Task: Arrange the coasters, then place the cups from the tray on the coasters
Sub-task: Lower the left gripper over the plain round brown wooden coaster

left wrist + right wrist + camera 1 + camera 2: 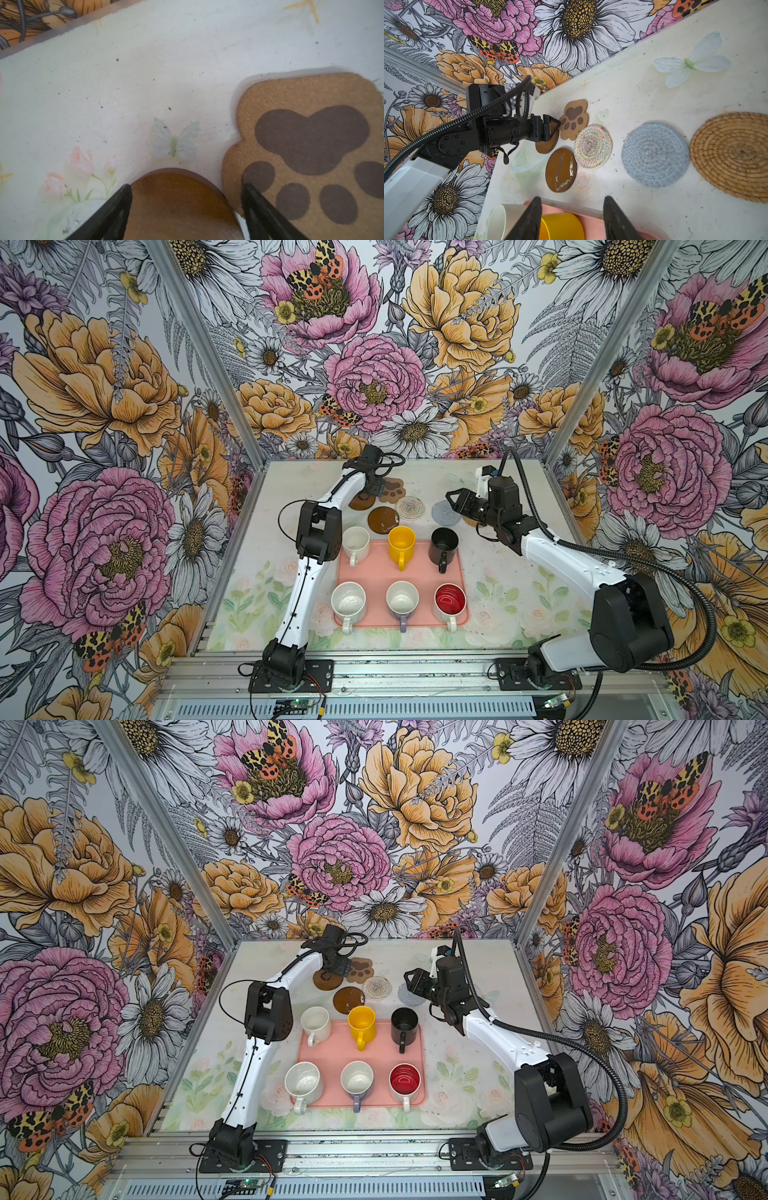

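Now | tray (pixel 374 572): six empty cups (pixel 401 541) | left gripper (pixel 186 186) spread astride brown coaster (pixel 176 207) | right gripper (pixel 572 197) spread, empty

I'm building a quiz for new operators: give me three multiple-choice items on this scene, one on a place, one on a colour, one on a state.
1. On the tray, the yellow mug stands in: A the near row; B the far row, middle; C the far row, left end.
2. Inside, the near-right mug is: A red; B yellow; C black.
3. The left end effector is: A shut, holding nothing; B open, astride a brown disc; C holding a mug.
Key: 1 B, the white mug and black mug flank it; 2 A, red shows inside; 3 B, its jaws stand apart with the disc between.
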`<state>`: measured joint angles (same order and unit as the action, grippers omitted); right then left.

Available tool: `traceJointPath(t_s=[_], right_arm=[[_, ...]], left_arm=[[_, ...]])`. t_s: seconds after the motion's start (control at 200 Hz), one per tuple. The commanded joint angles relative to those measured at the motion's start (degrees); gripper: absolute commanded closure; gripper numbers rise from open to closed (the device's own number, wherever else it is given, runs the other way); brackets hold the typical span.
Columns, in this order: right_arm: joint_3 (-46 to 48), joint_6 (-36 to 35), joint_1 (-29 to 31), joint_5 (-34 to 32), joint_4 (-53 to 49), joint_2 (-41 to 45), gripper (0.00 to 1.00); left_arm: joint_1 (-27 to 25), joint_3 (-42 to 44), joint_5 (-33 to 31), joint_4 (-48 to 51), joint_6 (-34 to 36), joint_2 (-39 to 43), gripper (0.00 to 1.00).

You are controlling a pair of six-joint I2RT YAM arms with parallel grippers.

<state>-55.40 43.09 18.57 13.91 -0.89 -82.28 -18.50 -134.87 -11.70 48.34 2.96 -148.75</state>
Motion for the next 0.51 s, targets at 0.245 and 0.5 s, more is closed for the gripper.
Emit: traceJointPath(t_s=[0.245,0.5], right_arm=[[1.02,0.51,0.30,1.56,1.98,-0.25,0.50],[1.52,0.66,0.32,1.75,2.21,0.28,0.49]], left_arm=[[0.83,7.37,0.93,2.64,-0.69,3.78,0.18],[0.86,9.63,1.17,2.55,-1.20,5.45,0.19]])
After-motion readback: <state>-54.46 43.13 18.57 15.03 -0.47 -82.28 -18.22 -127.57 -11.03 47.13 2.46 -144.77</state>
